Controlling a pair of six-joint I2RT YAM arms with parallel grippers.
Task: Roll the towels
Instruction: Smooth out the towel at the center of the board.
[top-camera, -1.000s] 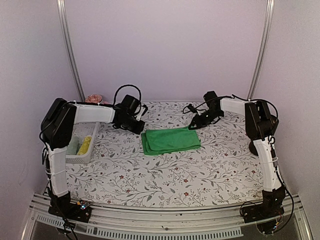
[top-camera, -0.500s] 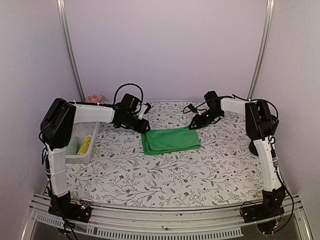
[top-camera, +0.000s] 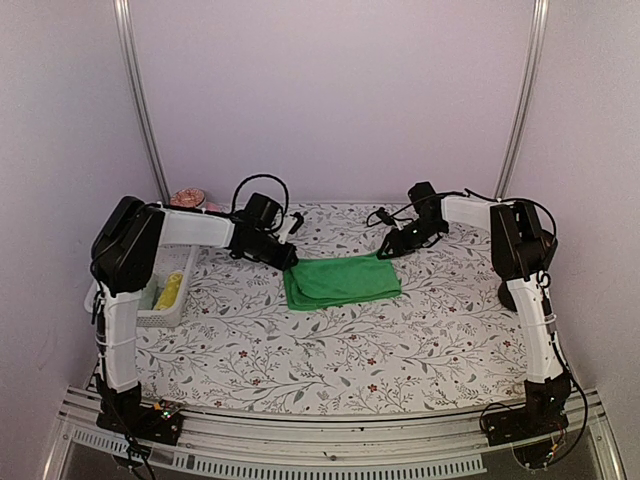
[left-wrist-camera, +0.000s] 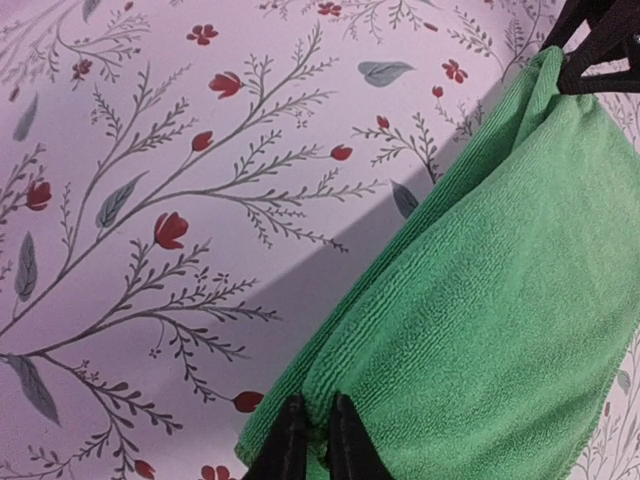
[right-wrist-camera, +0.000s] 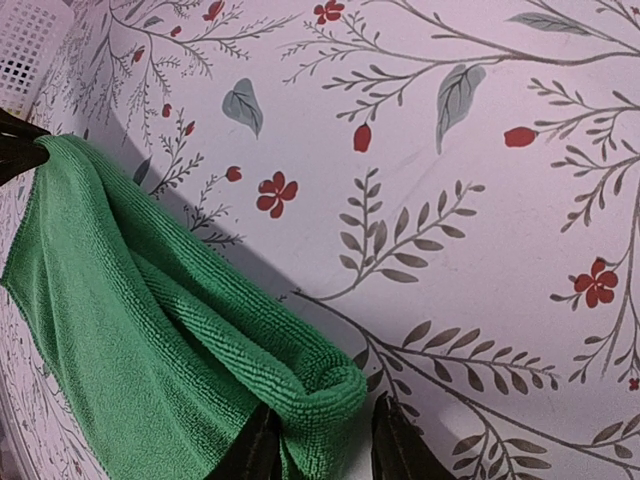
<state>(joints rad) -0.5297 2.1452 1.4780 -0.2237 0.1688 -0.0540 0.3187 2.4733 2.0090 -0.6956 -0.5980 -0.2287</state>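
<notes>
Overhead, the counter (top-camera: 330, 350) wears a pale cloth printed with grey sprigs and small red flowers. The left arm (top-camera: 190, 228) reaches from 7 o'clock up the 9 o'clock side and bends inward, and the right arm (top-camera: 470, 212) mirrors it from 5 o'clock up the 3 o'clock side. The green towel (top-camera: 342, 280) lies folded flat just past the middle of the counter toward 12 o'clock, its long sides running from 9 to 3 o'clock and the layered edges showing along its 9 o'clock end. A white mesh basket (top-camera: 175, 310) sits at the 9 o'clock edge of the counter, well apart from that towel, and the yellow towel (top-camera: 168, 290) lies inside it. A pink bowl (top-camera: 187, 198) rests at the far corner, about 10 o'clock, partly hidden behind the left arm. The left claw (left-wrist-camera: 312, 425) is at the green towel's 10 o'clock corner, its two black tips nearly together with a thin ridge of cloth pinched between them. The right claw (right-wrist-camera: 325, 410) is at the towel's 2 o'clock corner, its tips partly apart and closed on the thick rounded fold of the cloth, which bulges up between them. Each wrist view shows the other claw's black tips at the far corner of the towel.
</notes>
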